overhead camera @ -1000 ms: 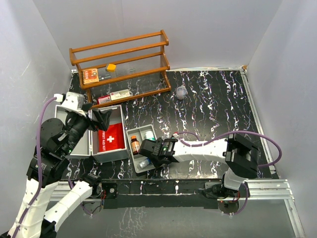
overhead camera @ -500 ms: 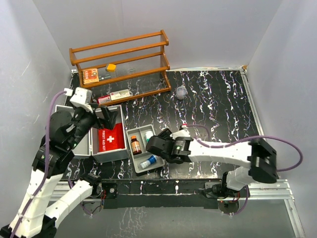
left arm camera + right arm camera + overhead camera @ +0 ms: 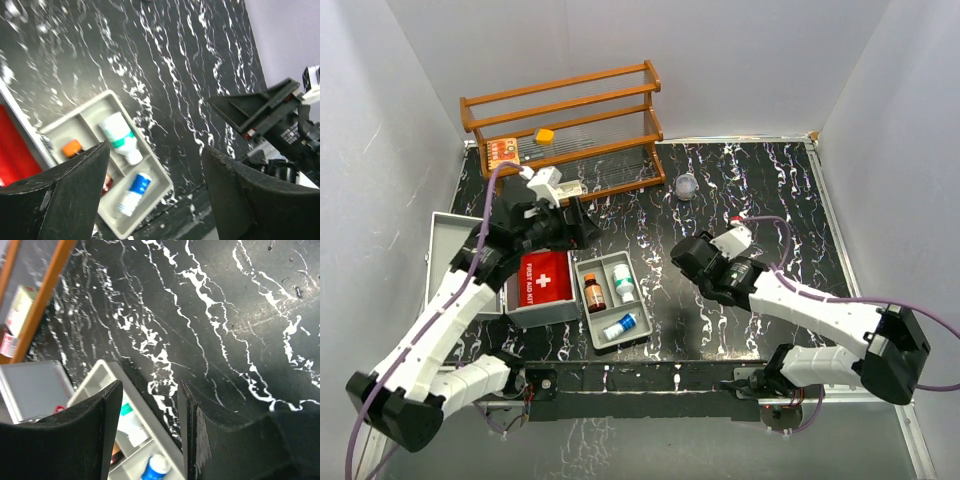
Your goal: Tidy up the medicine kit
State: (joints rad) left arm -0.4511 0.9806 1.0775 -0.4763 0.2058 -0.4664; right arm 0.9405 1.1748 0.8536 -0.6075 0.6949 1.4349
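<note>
Left tool (image 3: 582, 228) and right tool (image 3: 683, 256) hover agape, empty, over black white-veined table (image 3: 770, 210) between pale walls (image 3: 720, 60).

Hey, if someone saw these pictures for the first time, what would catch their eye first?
Probably the red first-aid pouch lying in the open medicine kit at the left of the black marbled table. Right beside it sits the grey tray holding three small bottles, and the brown wooden rack stands out along the back wall.
</note>
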